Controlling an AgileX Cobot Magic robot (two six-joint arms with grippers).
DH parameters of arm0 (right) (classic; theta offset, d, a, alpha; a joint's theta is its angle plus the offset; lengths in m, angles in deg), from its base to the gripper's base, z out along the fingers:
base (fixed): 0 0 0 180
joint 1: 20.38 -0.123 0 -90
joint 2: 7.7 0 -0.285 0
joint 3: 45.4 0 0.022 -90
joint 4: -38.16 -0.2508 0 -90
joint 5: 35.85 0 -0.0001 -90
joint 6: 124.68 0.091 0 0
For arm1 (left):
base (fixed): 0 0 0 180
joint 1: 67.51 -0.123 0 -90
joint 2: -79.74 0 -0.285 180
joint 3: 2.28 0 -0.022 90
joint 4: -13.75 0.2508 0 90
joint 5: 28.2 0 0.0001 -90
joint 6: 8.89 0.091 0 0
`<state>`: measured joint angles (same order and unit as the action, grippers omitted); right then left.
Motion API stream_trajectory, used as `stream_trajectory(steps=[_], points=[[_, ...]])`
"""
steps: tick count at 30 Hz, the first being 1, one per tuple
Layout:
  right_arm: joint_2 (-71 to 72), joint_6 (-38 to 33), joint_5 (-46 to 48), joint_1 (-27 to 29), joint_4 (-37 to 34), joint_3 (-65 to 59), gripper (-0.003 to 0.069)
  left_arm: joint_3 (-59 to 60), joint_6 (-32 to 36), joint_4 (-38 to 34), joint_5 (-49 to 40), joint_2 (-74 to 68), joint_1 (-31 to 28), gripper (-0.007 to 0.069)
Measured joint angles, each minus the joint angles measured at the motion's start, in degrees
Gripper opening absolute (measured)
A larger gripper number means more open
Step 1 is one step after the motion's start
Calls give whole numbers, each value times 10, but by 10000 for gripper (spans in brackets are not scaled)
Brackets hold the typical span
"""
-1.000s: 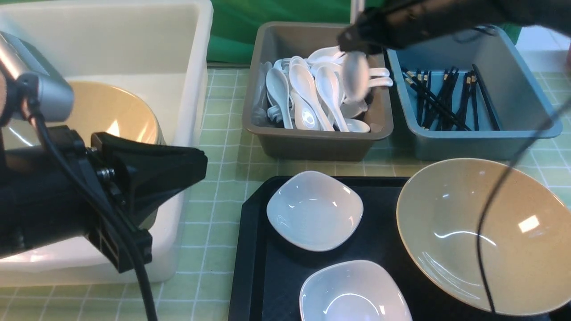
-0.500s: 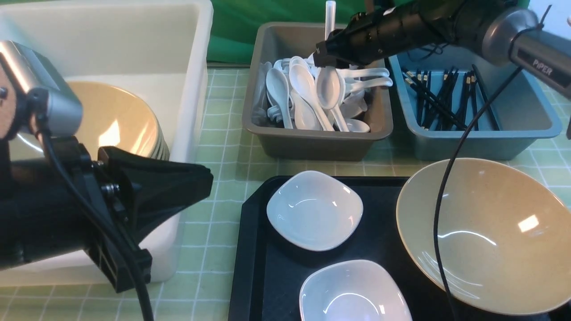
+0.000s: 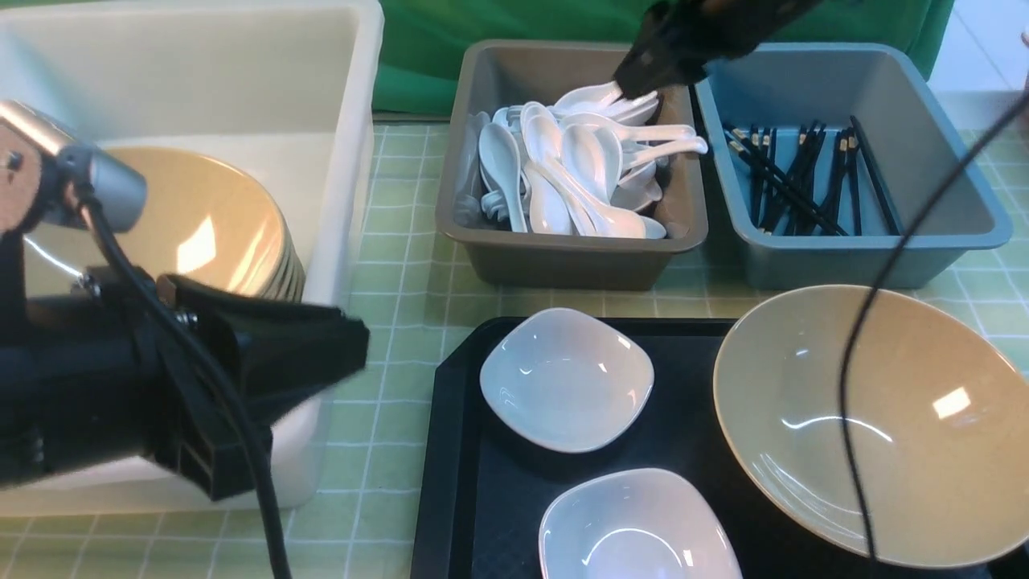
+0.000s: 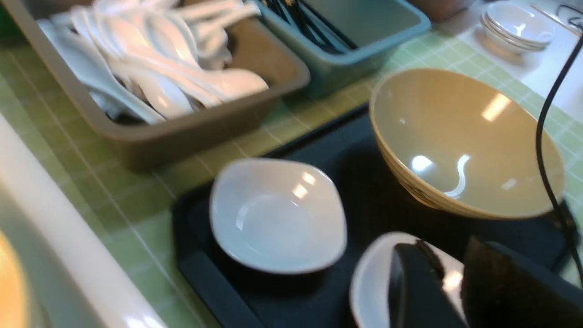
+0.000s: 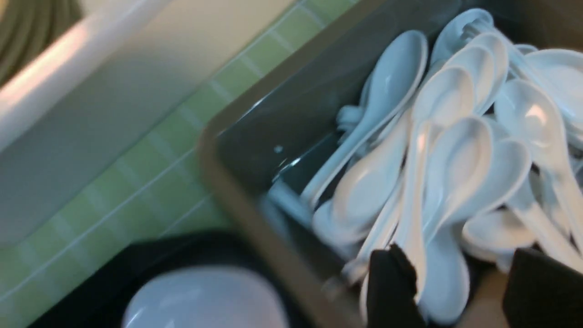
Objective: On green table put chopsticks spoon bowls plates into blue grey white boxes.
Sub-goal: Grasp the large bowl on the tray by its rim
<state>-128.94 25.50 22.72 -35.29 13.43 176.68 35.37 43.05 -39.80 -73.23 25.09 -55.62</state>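
The green table [image 3: 402,322] holds a grey box [image 3: 563,257] full of white spoons [image 3: 579,169], a blue box [image 3: 844,257] with black chopsticks [image 3: 796,177], and a big white box [image 3: 354,161] with stacked tan bowls [image 3: 201,217]. Two white plates [image 3: 567,378] [image 3: 635,531] and one tan bowl [image 3: 876,418] sit on the black tray [image 3: 466,498]. My right gripper [image 3: 643,76] hovers over the grey box's back right corner, open and empty above the spoons [image 5: 455,150]. My left gripper [image 3: 354,346] is in front of the white box, jaws slightly apart and empty, with the near plate [image 4: 369,282] off to its right.
The tray's far edge lies close to the grey and blue boxes. My right arm's black cable [image 3: 852,386] hangs across the tan bowl. A small stack of white dishes [image 4: 517,25] stands off the cloth beyond the blue box.
The right gripper held a spoon hanging over the grey box; it has opened and drawn up and back, and the spoon now lies among the others. The left arm shifted slightly.
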Motion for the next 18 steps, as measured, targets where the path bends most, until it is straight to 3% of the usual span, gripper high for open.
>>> stream_trajectory(steps=[4, 6, 8, 13, 18], points=[[101, -1, 79, 0, 3, -78, 349, 0, -29, -10, -73, -6, 0, 361], [125, -2, 82, 0, 3, -108, 349, 0, -30, -19, -88, -9, 0, 384], [191, -12, 83, 0, 4, -214, 349, 4, -7, -66, -103, -29, 1, 433], [288, -17, 71, 0, 9, -395, 350, 6, 24, -98, -101, -94, 1, 435], [417, -1, 18, 0, 12, -554, 350, -19, -8, -88, -99, -182, 14, 435]])
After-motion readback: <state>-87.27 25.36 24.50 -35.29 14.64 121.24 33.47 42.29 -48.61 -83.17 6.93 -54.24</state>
